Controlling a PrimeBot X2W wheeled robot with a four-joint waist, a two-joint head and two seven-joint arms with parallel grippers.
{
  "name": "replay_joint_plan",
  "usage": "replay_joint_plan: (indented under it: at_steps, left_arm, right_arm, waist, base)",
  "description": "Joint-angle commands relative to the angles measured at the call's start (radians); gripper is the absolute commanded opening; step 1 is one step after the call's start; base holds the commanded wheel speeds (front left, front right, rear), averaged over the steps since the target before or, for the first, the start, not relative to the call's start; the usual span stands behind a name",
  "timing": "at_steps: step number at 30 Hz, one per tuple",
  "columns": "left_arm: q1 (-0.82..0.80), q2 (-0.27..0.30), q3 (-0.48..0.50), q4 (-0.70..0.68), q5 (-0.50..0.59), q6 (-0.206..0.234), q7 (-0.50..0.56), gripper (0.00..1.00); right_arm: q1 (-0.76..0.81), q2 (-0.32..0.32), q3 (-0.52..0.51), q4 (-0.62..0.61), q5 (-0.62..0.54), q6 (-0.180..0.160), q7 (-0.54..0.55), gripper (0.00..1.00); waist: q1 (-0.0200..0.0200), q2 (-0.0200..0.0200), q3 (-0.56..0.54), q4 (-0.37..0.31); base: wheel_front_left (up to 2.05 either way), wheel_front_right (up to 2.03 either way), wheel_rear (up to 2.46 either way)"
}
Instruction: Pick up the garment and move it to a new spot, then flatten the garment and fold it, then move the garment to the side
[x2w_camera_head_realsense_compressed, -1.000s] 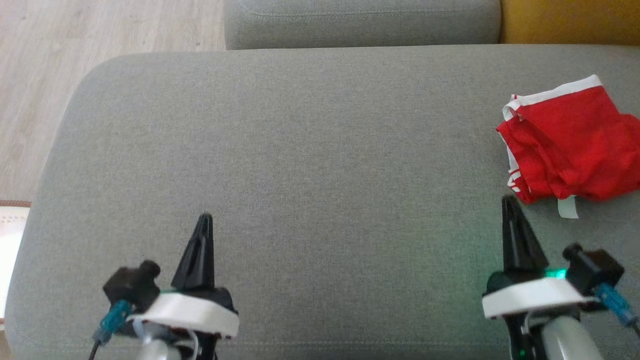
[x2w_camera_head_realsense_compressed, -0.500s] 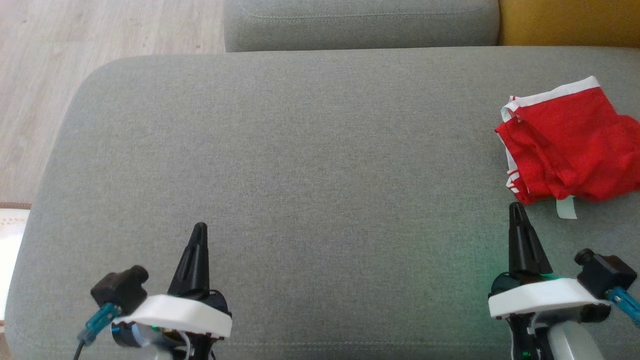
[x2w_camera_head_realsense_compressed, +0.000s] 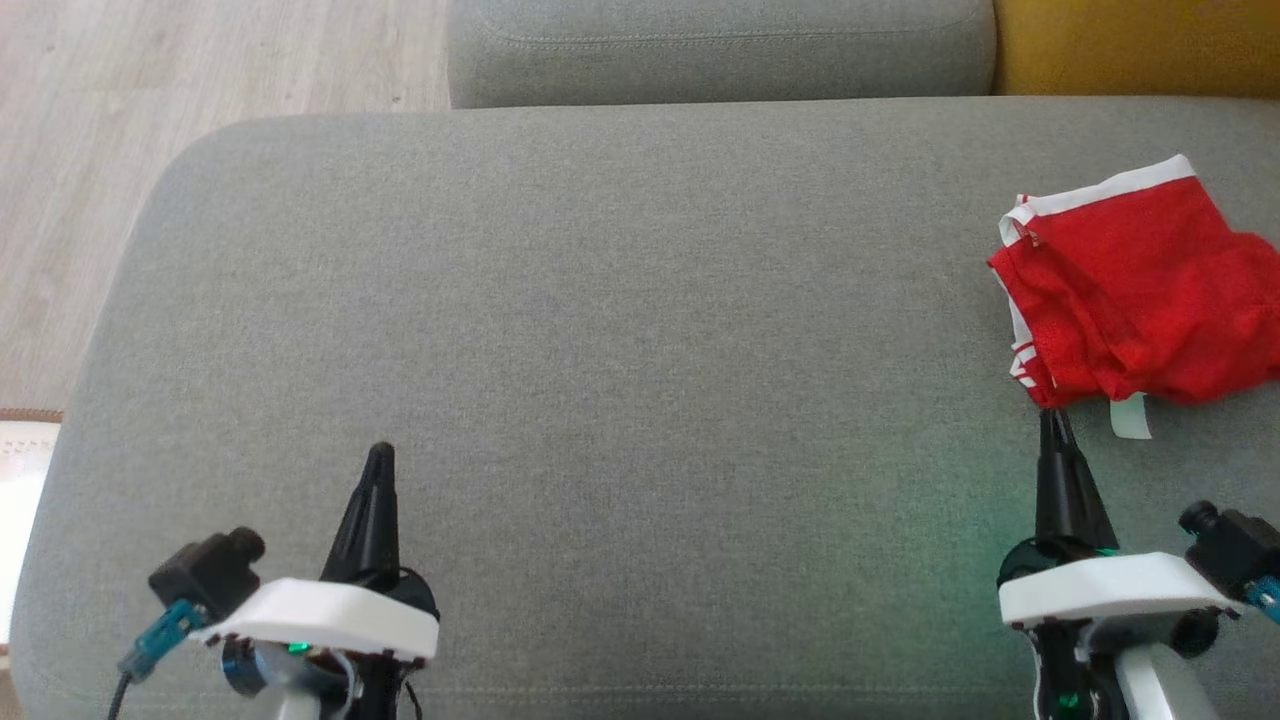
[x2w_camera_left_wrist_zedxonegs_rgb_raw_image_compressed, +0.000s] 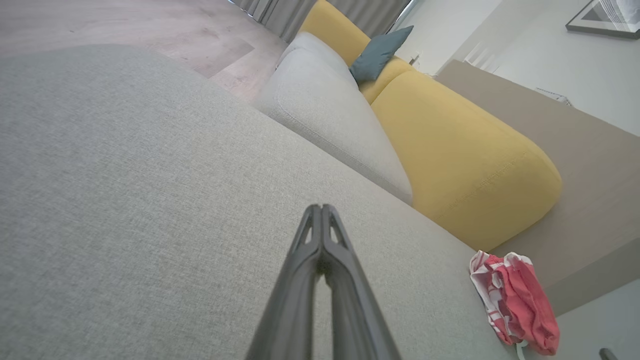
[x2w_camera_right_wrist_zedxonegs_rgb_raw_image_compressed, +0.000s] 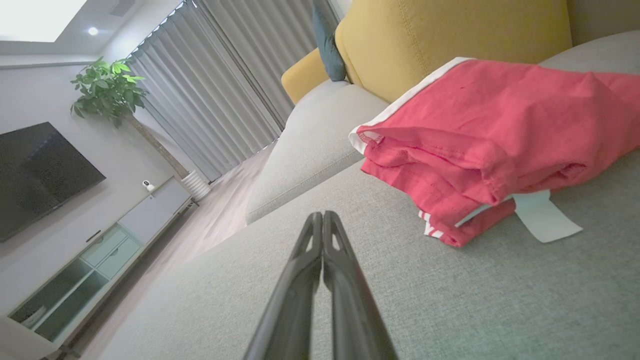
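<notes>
Backward and apart the left gripper (x2w_camera_head_realsense_compressed: 379, 452) and right gripper (x2w_camera_head_realsense_compressed: 1048, 418) were drawn, pressed together, empty; the folded red garment (x2w_camera_head_realsense_compressed: 1130, 290) was judged placed.

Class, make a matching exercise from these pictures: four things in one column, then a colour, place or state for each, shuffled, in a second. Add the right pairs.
1. garment
2. tag
3. left claw
4. floor

a. pale wood
b. red, at the right end of the seat
c. shut, holding nothing
d. white, at the garment's near edge

Pairs: 1-b, 2-d, 3-c, 4-a
</notes>
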Motion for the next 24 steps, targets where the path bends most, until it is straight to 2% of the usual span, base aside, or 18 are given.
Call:
replay_joint_plan:
  at_steps: [1,24]
  left_arm:
    - [-0.051,0.014,0.022,-0.025,-0.03,-0.009,0.004,0.0]
    - [-0.068,0.023,0.073,-0.003,-0.266,-0.03,0.064,0.0]
  right_arm:
    - [-0.05,-0.016,-0.001,-0.028,0.033,0.002,0.009,0.0]
    - [-0.059,-0.022,-0.024,-0.021,0.287,0.003,0.069,0.0]
  waist:
    - [0.0,-0.0001,-0.001,0.0]
    - [0.0,-0.0001,-0.01,-0.003]
  base:
    - [0.0,0.0,0.0]
    - [0.0,0.0,0.0]
